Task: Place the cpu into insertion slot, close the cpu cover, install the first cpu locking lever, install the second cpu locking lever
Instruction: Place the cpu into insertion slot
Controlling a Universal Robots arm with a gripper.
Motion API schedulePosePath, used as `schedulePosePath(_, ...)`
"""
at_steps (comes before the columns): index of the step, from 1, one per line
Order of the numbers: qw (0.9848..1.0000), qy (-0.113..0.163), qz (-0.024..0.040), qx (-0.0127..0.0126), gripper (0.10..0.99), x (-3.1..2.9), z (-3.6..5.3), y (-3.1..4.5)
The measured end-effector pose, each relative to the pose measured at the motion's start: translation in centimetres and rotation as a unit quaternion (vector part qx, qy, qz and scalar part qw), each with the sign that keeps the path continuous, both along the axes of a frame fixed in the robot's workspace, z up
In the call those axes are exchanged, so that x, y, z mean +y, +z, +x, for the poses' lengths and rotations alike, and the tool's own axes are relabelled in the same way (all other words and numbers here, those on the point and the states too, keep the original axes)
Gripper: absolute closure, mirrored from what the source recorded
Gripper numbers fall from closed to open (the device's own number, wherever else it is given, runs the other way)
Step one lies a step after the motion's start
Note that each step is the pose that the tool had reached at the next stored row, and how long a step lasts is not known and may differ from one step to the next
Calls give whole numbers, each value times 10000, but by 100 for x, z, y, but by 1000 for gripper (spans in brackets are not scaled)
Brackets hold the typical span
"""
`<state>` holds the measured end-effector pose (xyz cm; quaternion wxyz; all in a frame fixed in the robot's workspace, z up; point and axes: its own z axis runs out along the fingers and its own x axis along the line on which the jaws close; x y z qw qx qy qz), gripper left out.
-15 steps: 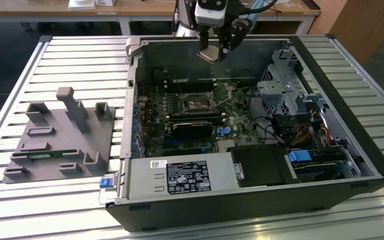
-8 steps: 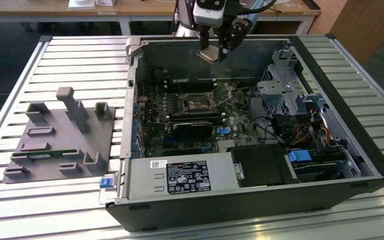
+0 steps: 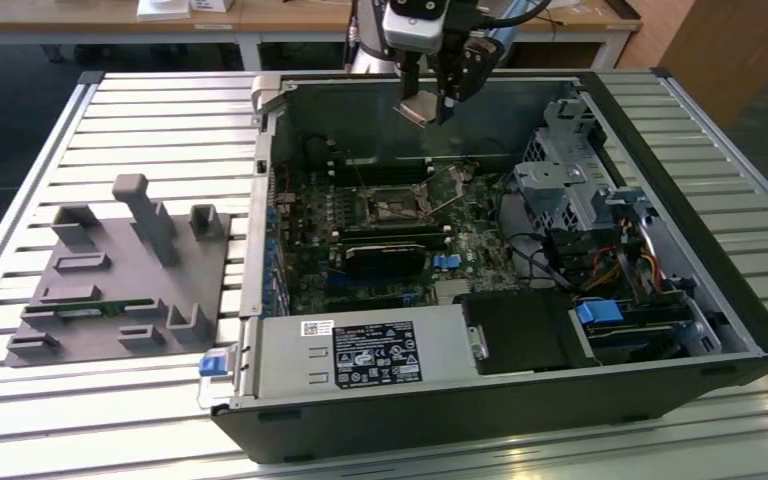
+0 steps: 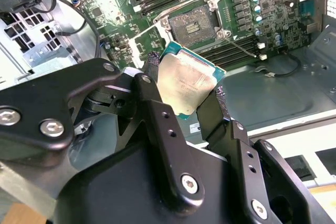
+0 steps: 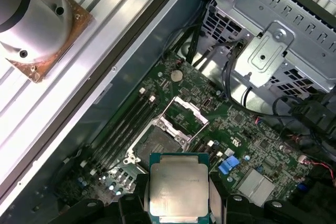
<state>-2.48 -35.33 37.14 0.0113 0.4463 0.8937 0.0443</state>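
Above the open computer case (image 3: 491,420), the tool (image 3: 432,100) grips the cpu (image 5: 178,190).

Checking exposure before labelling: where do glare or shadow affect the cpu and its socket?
Second wrist view: the cpu has a pale sheen on its metal top. First wrist view: the slatted table washes out white. Exterior view: the insertion slot sits in the dim case interior.

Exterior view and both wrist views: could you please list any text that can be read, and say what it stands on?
Nothing reads legibly.
Black label on the silver metal power supply box: white print, too small to read.
White sticker beside that label: too small to read.
Dull silver-grey square cpu, held in the gripper: faint engraving, too blurred to read.
Green motherboard: markings too small to read.
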Motion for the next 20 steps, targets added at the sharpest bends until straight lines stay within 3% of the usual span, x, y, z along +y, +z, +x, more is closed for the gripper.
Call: schedulePosePath(20,9989,-459,0,0,545,7,0,0)
